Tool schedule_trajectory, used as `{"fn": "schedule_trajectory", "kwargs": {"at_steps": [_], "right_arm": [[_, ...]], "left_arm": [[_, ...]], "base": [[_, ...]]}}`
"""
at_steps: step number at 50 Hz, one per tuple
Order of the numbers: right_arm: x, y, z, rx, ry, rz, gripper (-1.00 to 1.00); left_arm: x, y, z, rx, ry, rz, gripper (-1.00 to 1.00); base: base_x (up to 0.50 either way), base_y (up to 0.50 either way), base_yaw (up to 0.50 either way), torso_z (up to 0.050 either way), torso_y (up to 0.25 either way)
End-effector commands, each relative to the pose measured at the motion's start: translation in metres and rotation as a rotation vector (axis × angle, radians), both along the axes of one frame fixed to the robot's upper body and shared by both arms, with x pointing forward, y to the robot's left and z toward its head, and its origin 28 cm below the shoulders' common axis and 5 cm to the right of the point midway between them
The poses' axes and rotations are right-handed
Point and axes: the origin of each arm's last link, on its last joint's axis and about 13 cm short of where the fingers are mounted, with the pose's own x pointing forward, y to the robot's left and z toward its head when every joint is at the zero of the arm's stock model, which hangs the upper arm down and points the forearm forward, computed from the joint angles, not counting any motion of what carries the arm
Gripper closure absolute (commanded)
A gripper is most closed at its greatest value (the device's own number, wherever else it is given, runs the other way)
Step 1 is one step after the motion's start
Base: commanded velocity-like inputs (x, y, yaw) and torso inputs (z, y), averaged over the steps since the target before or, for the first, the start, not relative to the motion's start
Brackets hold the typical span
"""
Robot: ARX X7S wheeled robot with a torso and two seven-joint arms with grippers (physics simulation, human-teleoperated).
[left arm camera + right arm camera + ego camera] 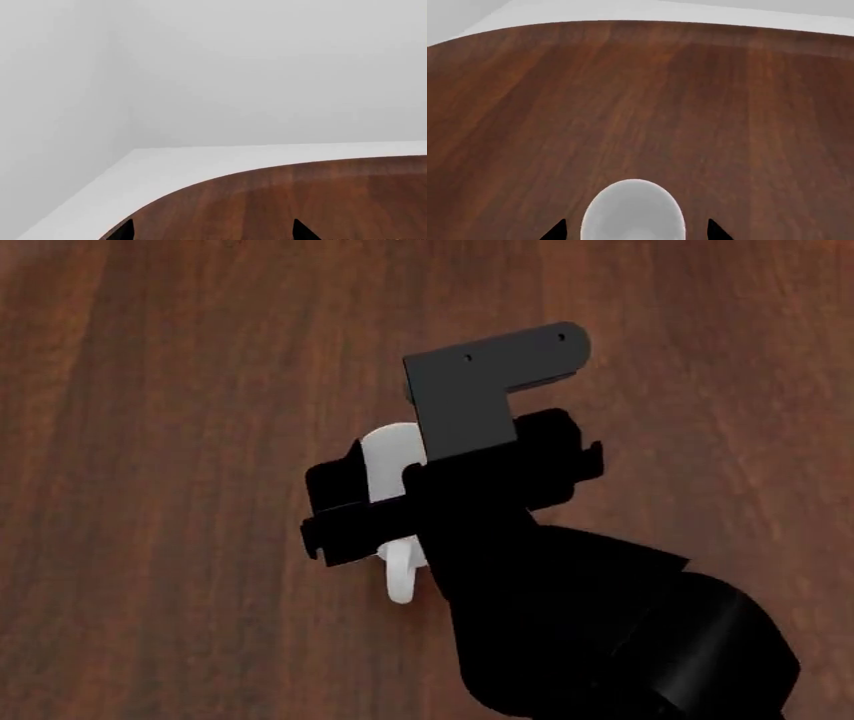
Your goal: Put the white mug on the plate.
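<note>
Mug handling under the right arm. I am viewing the white mug (388,462) standing on the wooden worktop (160,440), mostly hidden beneath the right end effector (635,231); its handle is pointing toward me in the head view. The wrist view is showing the fingertips (555,230) spread wide either side of the rim, not touching. I am judging it rigid, smooth-glazed, slippery and chippable, so I am favouring a grip across the wall. The left end effector (212,231) is idling open; the plate is out of view.

table (627,100): dark wood grain, rounded edge | floor (167,165): white | walls (267,75): plain pale grey
</note>
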Motion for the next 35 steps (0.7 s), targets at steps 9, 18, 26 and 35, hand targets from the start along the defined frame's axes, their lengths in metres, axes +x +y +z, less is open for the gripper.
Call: {"fn": "schedule_trajectory", "kwargs": {"at_steps": [9,18,26,35], "right_arm": [[-0.001,0.004,-0.016,0.020,0.075,0.032,-1.00],[-0.005,0.003,-0.020,0.017,0.083,0.026,-1.00],[-0.007,0.001,-0.025,0.026,0.100,0.022,-1.00],[-0.009,-0.001,-0.029,0.031,0.110,0.011,-1.00]], "left_arm": [[0.001,-0.001,-0.002,0.003,0.006,0.001,-1.00],[0.004,-0.002,-0.005,0.000,0.008,-0.004,-1.00],[0.004,-0.001,-0.006,0.000,0.011,-0.004,-1.00],[0.006,-0.002,-0.008,0.000,0.013,-0.010,-1.00]], "base": [[0.00,0.00,0.00,0.000,0.000],[0.00,0.00,0.00,0.000,0.000],[0.00,0.00,0.00,0.000,0.000],[0.00,0.00,0.00,0.000,0.000]]}}
